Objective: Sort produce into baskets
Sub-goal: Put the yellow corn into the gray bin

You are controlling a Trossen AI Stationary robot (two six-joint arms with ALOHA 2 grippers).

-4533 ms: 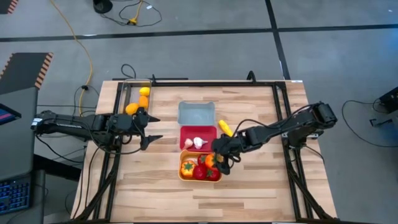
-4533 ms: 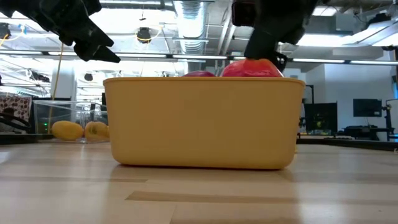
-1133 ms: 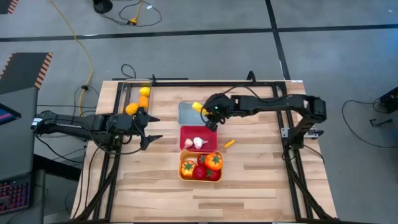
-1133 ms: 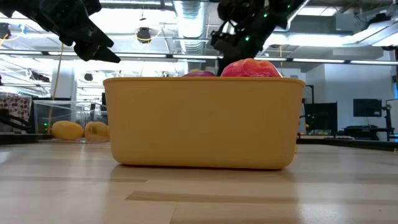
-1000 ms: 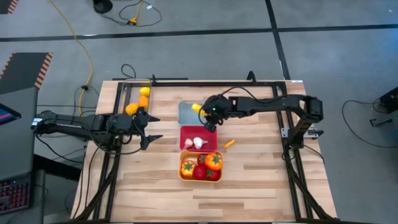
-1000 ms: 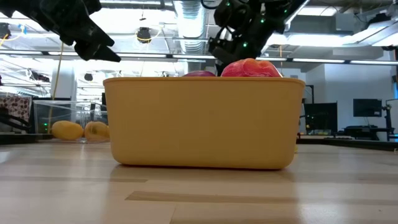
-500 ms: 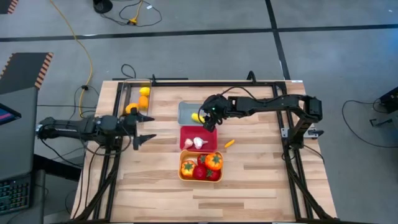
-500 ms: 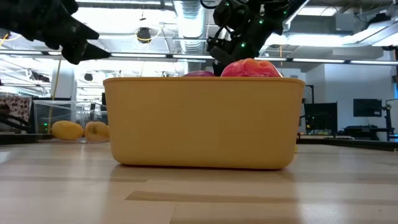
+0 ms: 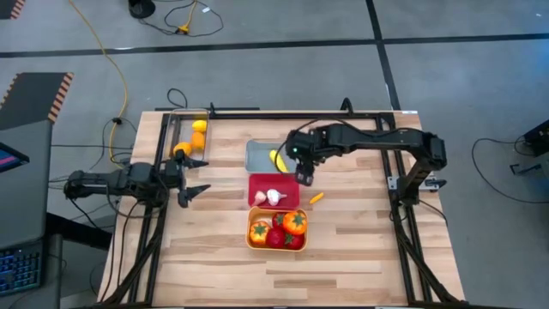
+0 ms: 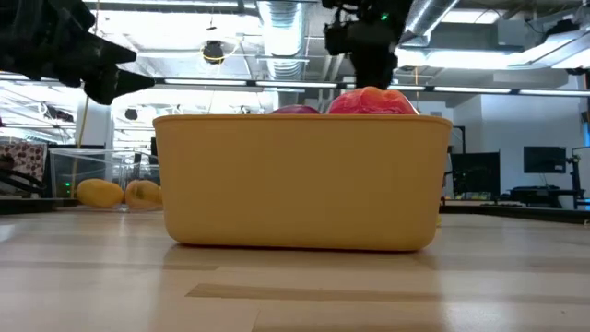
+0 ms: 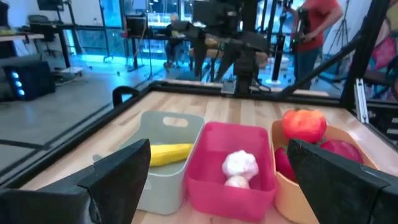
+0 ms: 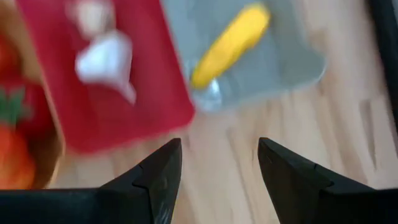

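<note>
The long yellow piece [image 9: 279,160] lies on its side in the pale blue-grey tub [image 9: 257,153]; it also shows in the right wrist view [image 12: 233,43] and the left wrist view [image 11: 165,154]. My right gripper [image 9: 305,175] is open and empty, above the table just right of the blue-grey tub and the red tub [image 9: 289,199]. White garlic bulbs [image 9: 273,196] lie in the red tub. Tomatoes and orange green-stemmed pieces [image 9: 283,230] fill the orange tub [image 10: 300,180]. My left gripper [image 9: 199,176] is open and empty near the table's left edge.
A small orange piece [image 9: 316,197] lies on the table right of the red tub. The clear tray [image 9: 176,129] at the far left holds lemons and oranges [image 9: 197,133]. The three tubs stand in a row from far to near at mid-table. People stand beyond the table's right side [image 11: 311,25].
My right gripper has let go of the long yellow piece, which has dropped into the pale blue-grey tub and lies there. The gripper has then moved toward the table's right and near edges. My left gripper has drawn back toward the table's left edge.
</note>
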